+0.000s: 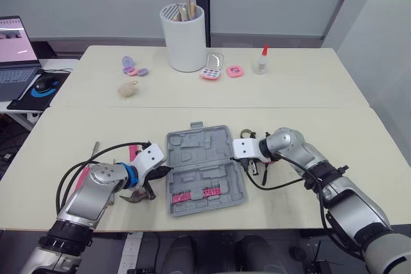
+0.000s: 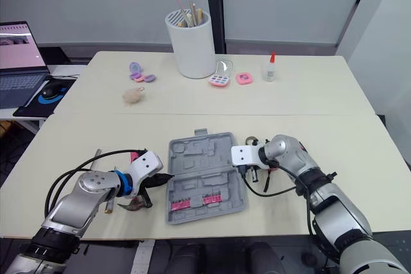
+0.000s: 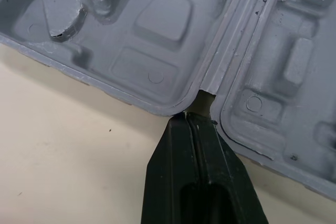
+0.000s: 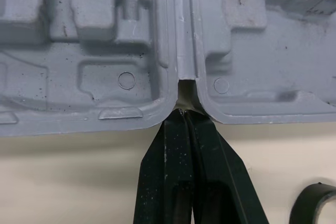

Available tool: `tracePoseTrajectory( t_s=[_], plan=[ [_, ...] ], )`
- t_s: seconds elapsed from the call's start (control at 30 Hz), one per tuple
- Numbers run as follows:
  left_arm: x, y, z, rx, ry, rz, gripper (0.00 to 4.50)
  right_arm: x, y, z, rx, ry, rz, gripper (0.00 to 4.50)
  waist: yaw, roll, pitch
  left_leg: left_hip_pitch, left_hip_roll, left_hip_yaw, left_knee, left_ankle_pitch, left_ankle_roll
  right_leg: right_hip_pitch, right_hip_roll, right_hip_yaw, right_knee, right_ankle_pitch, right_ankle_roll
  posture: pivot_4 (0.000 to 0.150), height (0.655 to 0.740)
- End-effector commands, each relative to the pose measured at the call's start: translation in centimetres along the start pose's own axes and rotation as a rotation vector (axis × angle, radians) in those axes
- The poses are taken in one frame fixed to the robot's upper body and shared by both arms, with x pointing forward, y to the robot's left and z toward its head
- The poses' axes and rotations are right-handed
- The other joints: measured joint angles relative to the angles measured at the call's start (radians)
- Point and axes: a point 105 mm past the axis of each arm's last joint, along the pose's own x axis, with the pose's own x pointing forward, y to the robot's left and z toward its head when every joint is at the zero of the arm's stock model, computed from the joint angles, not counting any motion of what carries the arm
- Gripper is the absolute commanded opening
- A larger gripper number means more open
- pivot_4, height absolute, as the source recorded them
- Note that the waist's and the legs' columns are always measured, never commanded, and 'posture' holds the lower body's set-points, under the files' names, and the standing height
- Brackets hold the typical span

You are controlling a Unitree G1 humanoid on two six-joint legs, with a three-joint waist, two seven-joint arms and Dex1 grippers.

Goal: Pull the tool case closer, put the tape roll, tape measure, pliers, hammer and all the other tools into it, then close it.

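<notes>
Early stage, approx. step 1 of 3.

The wide beige table (image 1: 334, 152) carries the grey moulded-plastic tool case (image 1: 199, 158), which lies open and flat w/ both halves up, near the front edge and between the two arms. The pull-closer step looks done or nearly so.

The left gripper (image 3: 186, 114) has its black fingers pressed together, tips touching the notch at one end of the case's hinge. It isn't clamped on anything. The right gripper (image 4: 182, 110) is the same at the opposite end of the hinge, fingers together and tips at the notch.

Nothing loose is packed yet. The moulded pockets are bare except for a row of small pink bits (image 1: 196, 192) in the near half.

Left to load, as far as can be seen:
- the claw hammer on the table just beside the left gripper
- a pink-handled tool (image 1: 133, 152) behind that gripper, type can't tell
- the black ring-shaped tape roll (image 4: 315, 203) on the table near the right gripper, apart from the case

Can't pick out the pliers or tape measure. After loading, the case needs closing.
</notes>
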Motion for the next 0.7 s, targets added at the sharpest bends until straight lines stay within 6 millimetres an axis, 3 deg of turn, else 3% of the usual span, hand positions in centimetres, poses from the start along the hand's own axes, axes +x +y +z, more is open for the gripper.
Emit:
tracePoseTrajectory(
  t_s=[0.03,0.7],
  plan=[
    [0.6,-1.0,1.7,0.056,-0.053,-0.081,0.00,0.1,0.5,2.1,-0.035,-0.071,0.013,0.01,0.000,0.000,0.000,0.000,0.000,0.000,0.000,0.000,0.000,0.000,0.000,0.000,0.000,0.000,0.000,0.150,0.7400],
    [1.2,-3.6,2.6,0.176,-0.018,-0.303,0.00,-1.2,4.8,2.6,0.108,-0.112,0.025,0.01,0.003,0.000,0.000,0.000,-0.001,-0.001,0.000,0.000,0.000,0.001,0.002,0.000,0.000,0.000,0.000,0.150,0.7400]
  ],
)
